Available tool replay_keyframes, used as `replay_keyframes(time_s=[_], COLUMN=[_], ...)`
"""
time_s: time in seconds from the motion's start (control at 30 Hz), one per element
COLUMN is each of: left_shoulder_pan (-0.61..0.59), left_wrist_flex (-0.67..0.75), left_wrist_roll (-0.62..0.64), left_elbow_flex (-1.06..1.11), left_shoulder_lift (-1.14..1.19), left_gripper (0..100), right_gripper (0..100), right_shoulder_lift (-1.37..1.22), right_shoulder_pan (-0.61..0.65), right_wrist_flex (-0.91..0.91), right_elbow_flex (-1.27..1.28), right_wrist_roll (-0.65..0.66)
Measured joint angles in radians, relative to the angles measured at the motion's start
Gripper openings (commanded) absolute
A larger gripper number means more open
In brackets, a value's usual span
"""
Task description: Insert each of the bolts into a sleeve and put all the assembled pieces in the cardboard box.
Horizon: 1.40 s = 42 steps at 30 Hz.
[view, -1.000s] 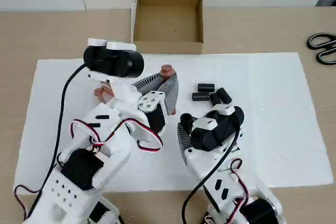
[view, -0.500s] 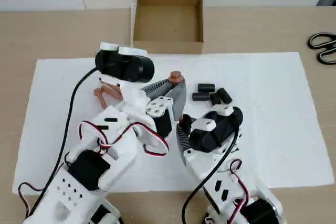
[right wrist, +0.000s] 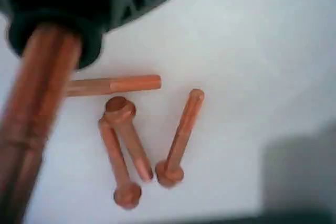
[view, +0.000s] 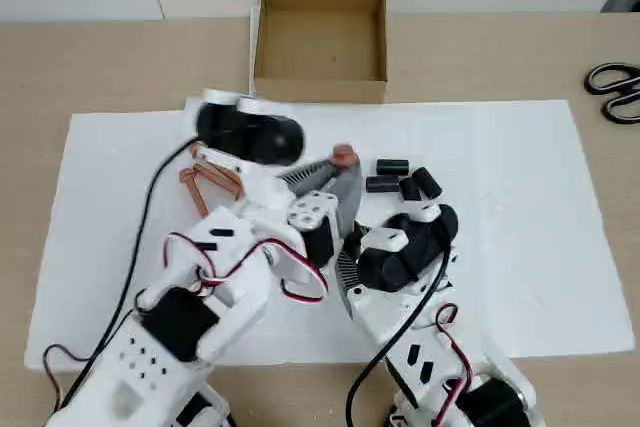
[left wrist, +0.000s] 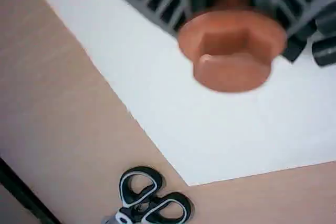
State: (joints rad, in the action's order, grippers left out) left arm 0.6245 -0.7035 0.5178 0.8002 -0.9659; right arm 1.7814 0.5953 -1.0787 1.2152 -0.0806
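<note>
pushing bolt [left wrist: 231, 51] into sleeve [right wrist: 51, 34]: shaft should be lined coaxial, left gripper [view: 338, 169] is clamped on bolt head, right gripper [view: 350, 243] clamped on sleeve, spare sleeves [view: 392, 167] at 1 o'clock.

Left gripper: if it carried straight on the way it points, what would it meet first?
Probably the white sheet: past the bolt in the left gripper, its wrist view shows bare sheet, with loose sleeves just aside. Depth is unclear.
</note>
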Motion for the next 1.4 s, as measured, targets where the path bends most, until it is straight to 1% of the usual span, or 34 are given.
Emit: replay_keyframes(time_s=[0.27, 0.4, 0.57, 0.9, 0.97, 1.07, 1.13, 1.2, 1.4], left_shoulder_pan=[0.006, 0.012, 0.051, 0.064, 0.064, 0.064, 0.055, 0.055, 0.009], left_wrist_flex=[-0.002, -0.054, -0.138, -0.230, -0.242, -0.269, -0.299, -0.353, -0.465], left_wrist_roll=[0.000, -0.048, -0.110, -0.123, -0.124, -0.166, -0.212, -0.227, -0.238], left_elbow_flex=[0.017, 0.014, 0.017, 0.020, 0.020, 0.017, 0.009, -0.008, -0.133], left_shoulder_lift=[-0.002, -0.005, -0.012, -0.012, -0.012, -0.012, -0.017, -0.011, -0.011], left_gripper=[1, 1, 1, 1, 5, 20, 27, 29, 29], right_gripper=[0.4, 0.4, 0.4, 0.4, 0.4, 0.4, 0.4, 0.4, 0.4], right_shoulder_lift=[-0.002, -0.003, -0.003, -0.003, -0.003, -0.003, -0.003, 0.000, -0.008], right_shoulder_pan=[0.000, 0.000, -0.003, 0.000, 0.000, 0.000, 0.000, -0.005, -0.002], right_wrist_flex=[0.000, -0.002, -0.002, 0.000, 0.000, 0.000, -0.002, -0.002, 0.003], right_elbow_flex=[0.002, 0.003, 0.003, 0.003, 0.003, 0.003, 0.003, 0.003, 0.003], right_wrist_roll=[0.000, 0.000, -0.002, -0.003, -0.003, -0.003, -0.003, -0.002, -0.002])
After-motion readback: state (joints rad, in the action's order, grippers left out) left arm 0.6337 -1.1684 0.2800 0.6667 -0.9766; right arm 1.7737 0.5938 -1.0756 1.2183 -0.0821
